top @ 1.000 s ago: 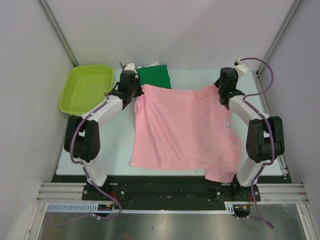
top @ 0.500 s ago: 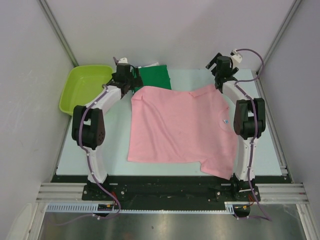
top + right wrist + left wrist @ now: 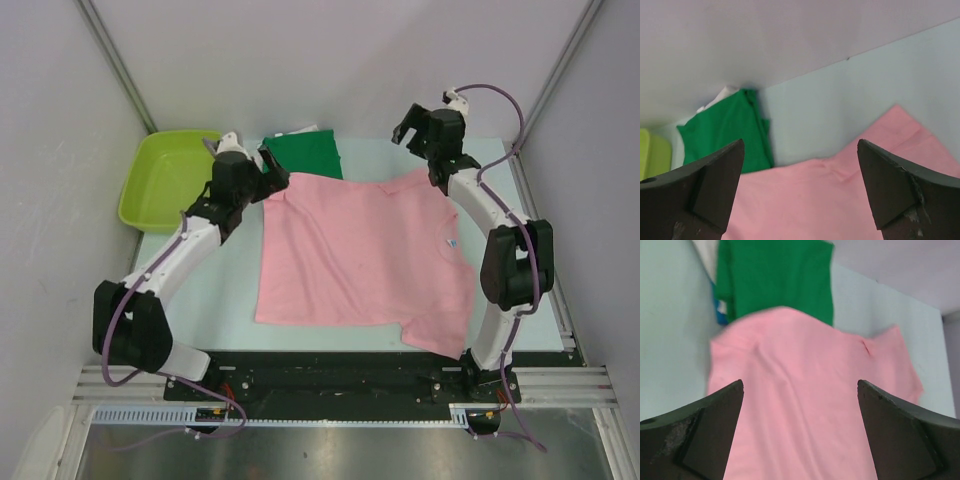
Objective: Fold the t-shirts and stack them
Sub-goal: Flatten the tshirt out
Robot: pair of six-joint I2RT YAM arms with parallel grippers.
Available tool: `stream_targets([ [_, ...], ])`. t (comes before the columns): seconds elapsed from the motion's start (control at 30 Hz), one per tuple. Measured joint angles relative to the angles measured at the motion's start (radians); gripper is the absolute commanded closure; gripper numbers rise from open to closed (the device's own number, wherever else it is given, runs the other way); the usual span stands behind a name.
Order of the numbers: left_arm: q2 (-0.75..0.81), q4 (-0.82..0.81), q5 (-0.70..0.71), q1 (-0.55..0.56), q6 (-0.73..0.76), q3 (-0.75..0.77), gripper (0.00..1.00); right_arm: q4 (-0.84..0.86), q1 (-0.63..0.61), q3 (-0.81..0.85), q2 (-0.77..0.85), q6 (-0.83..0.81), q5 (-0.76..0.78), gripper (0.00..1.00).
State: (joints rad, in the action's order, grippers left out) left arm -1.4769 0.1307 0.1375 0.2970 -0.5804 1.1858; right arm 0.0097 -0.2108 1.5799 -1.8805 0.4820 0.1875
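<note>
Pink t-shirt (image 3: 360,250) lies spread on the counter (image 3: 220,290), its far edge touching the folded green shirt (image 3: 308,153). I see left gripper (image 3: 272,172) and right gripper (image 3: 407,125) wide open, empty, near its far corners.

The left gripper (image 3: 272,172) stood with its jaws spread wide, gripping nothing. Its two dark left fingers (image 3: 705,435) framed an open gap in the wrist view. Behind it, the left arm (image 3: 175,255) ran long and low, with its elbow folded back close to the base. The right gripper (image 3: 405,125) was also wide apart and empty, raised and pointing across toward its partner. Its right fingers (image 3: 900,195) were splayed. Behind it, the right arm (image 3: 475,195) curved back to a sharply bent elbow.
</note>
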Motion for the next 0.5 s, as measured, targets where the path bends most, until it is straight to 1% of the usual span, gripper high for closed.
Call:
stream_targets([
  [0.1, 0.05, -0.067, -0.072, 0.055, -0.043, -0.103, 0.0, -0.015, 0.008, -0.017, -0.011, 0.024, -0.153, 0.0],
  [0.23, 0.051, -0.169, -0.151, 0.105, -0.098, -0.275, 0.0, -0.006, 0.037, -0.083, -0.07, 0.098, -0.32, 0.0],
  [0.3, 0.05, -0.198, -0.171, 0.125, -0.119, -0.352, 0.0, -0.001, 0.045, -0.102, -0.117, 0.134, -0.373, 0.0],
  [0.4, 0.045, -0.242, -0.193, 0.15, -0.137, -0.407, 0.0, 0.017, 0.056, -0.123, -0.188, 0.187, -0.434, 0.0],
  [0.5, 0.034, -0.296, -0.201, 0.167, -0.147, -0.414, 0.0, 0.05, 0.057, -0.127, -0.237, 0.237, -0.482, 0.0],
])
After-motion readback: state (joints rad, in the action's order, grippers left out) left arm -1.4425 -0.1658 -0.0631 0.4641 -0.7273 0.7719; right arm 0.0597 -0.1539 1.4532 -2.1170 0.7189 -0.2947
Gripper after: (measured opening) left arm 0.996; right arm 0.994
